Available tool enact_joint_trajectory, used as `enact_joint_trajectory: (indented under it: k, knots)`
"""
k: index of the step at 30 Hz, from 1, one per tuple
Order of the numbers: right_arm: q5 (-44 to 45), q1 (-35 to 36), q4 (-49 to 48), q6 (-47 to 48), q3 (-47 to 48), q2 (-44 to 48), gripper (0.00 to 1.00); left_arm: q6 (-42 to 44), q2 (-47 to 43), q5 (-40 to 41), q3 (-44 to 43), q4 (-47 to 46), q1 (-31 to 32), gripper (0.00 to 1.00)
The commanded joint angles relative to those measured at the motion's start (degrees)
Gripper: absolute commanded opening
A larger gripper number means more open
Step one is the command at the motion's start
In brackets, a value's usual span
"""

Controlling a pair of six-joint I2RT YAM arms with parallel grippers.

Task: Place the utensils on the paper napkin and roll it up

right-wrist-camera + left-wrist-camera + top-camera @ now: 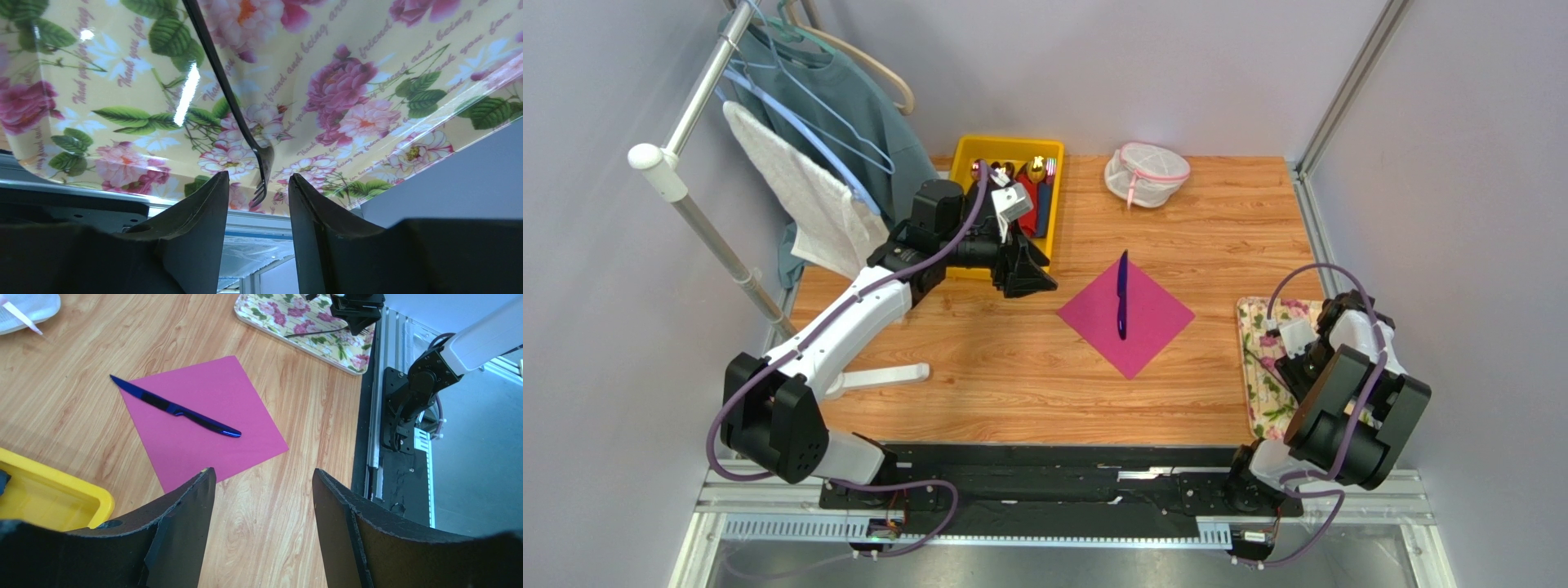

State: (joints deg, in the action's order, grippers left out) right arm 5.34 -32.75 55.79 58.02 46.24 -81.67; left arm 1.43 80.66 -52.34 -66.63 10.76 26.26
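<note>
The magenta paper napkin [1125, 321] [202, 419] lies flat mid-table, turned like a diamond. A dark blue knife [1122, 294] [175, 408] rests across it. A dark fork [227, 92] lies on the floral tray [1257, 368] [368, 104] at the right, tines toward the tray's near rim. My right gripper [258, 179] [1286, 353] is low over that tray. Its jaws are open and narrow, with the fork's tines between the fingertips and a gap on each side. My left gripper [264, 478] [1032, 278] hovers open and empty to the left of the napkin, beside the yellow bin.
A yellow bin [974, 152] [55, 496] of mixed cutlery stands at the back, left of centre. A white mesh pouch [1146, 174] sits at the back. A rack with hangers and cloth [811, 147] fills the left side, its white foot [885, 376] on the table.
</note>
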Motion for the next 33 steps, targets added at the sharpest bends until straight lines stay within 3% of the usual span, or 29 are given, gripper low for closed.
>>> enact_joint_trajectory:
  k: [1,6,14,21,24,28,33]
  knots:
    - [3.0,-0.73,-6.57,1.48,-1.41,1.69,0.44,1.12,-2.18,-0.4,0.27,-2.5,0.28,0.67]
    - [3.62,-0.91,-9.03,1.22,-3.08,0.99,0.4,0.94,-2.18,-0.31,0.19,-2.15,0.28,0.67]
    - [1.69,-0.82,-4.04,1.13,-0.11,1.95,0.0,0.68,-1.91,-0.31,-0.34,-1.89,0.37,0.63]
    - [-11.57,1.02,12.75,-1.94,16.85,6.78,0.0,10.42,-1.83,-2.32,-4.2,0.66,0.37,0.63]
    - [-16.49,6.81,18.29,-3.35,22.92,9.15,0.0,17.71,-0.07,-5.57,-8.05,3.55,0.54,0.64]
    - [-18.97,22.59,20.15,-7.3,26.71,11.88,0.0,26.23,3.17,-9.01,-13.17,7.16,1.68,0.65]
    - [-16.34,38.79,15.94,-9.59,27.33,14.86,0.0,25.47,5.55,-12.08,-15.98,9.0,3.7,0.56]
